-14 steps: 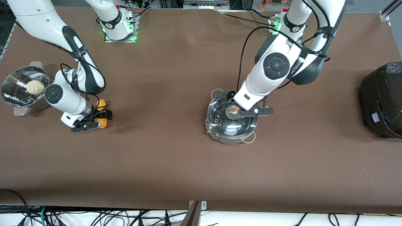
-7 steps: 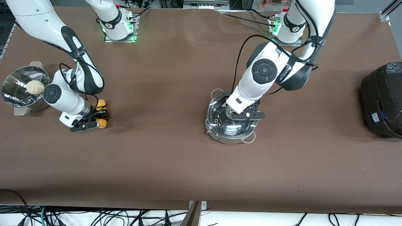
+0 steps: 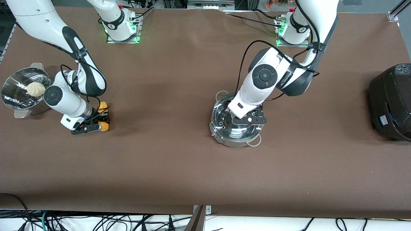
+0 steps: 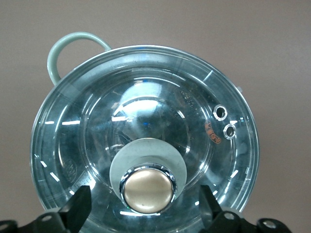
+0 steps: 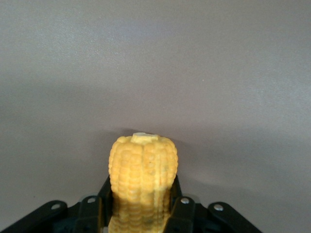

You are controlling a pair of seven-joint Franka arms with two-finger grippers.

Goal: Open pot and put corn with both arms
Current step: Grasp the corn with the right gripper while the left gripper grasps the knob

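High front camera overlooks everything; wrist cameras look closely at pot (image 4: 146, 141), corn (image 5: 143, 170).

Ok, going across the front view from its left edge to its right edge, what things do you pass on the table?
Steamer bowl with the white bun → right gripper closed on the corn → pot with the open left gripper over its lid → black cooker.

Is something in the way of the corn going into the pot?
Yes. The glass lid is on the pot, closing it. The left gripper hangs open around the lid's knob. The right gripper is shut on the corn.
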